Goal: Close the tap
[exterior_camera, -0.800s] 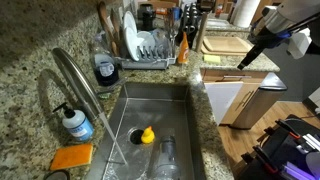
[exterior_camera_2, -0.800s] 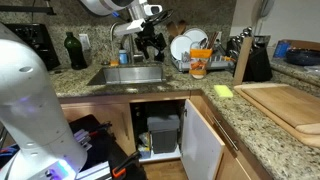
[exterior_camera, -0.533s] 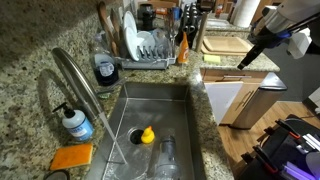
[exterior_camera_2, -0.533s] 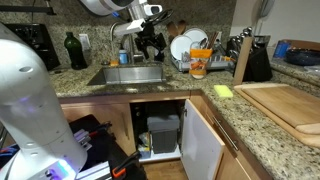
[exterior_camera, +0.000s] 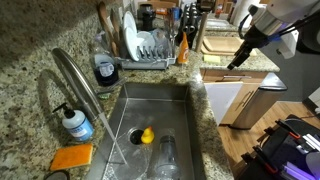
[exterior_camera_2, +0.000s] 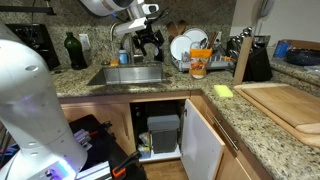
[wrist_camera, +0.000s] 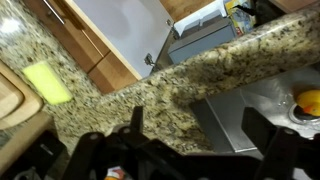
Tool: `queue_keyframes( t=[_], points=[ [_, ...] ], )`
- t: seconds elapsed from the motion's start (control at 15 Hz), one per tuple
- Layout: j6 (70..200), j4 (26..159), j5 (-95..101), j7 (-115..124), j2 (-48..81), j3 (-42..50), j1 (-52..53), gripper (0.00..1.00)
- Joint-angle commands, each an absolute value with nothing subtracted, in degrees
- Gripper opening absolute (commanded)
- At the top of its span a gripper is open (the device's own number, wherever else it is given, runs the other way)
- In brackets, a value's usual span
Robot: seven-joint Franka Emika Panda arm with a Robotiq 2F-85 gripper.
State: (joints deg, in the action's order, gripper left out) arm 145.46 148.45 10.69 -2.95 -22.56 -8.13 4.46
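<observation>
The tap (exterior_camera: 72, 72) is a tall brushed-steel gooseneck at the left of the sink (exterior_camera: 185, 110), on the granite counter. A thin stream of water (exterior_camera: 113, 143) falls from its spout into the basin. My gripper (exterior_camera: 234, 62) hangs in the air to the right of the sink, over the counter edge, far from the tap. In an exterior view my gripper (exterior_camera_2: 148, 40) hovers above the sink (exterior_camera_2: 125, 76). In the wrist view the two dark fingers (wrist_camera: 200, 125) stand apart and empty over the granite rim and the steel sink (wrist_camera: 250, 105).
A soap bottle of blue liquid (exterior_camera: 74, 122) and an orange sponge (exterior_camera: 72, 157) sit beside the tap. A yellow duck (exterior_camera: 146, 135) and a glass (exterior_camera: 167, 155) lie in the basin. A dish rack (exterior_camera: 146, 47) stands behind. A cabinet door (exterior_camera_2: 205, 140) hangs open below.
My gripper has moved a little left toward the sink. The tap and the water stream look the same.
</observation>
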Motion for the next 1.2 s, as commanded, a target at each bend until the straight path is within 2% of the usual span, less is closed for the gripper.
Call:
queue_keyframes(
  t=[0.0,0.27,0.33,0.73,1.13],
  points=[
    [146.01,136.67,13.48,-5.90,-10.24,-11.39,7.53,1.00],
    [148.61,126.40,12.87,-14.84,0.24,-11.68,11.07,1.00],
    [146.88,131.69,12.94,-9.94,-6.02,-11.73,10.66,1.00],
    [148.04,126.28,12.37,-12.58,0.87,-11.34,10.76,1.00],
    [145.43,109.34,13.80,-12.99,18.58,-11.96,12.81,1.00]
  ],
)
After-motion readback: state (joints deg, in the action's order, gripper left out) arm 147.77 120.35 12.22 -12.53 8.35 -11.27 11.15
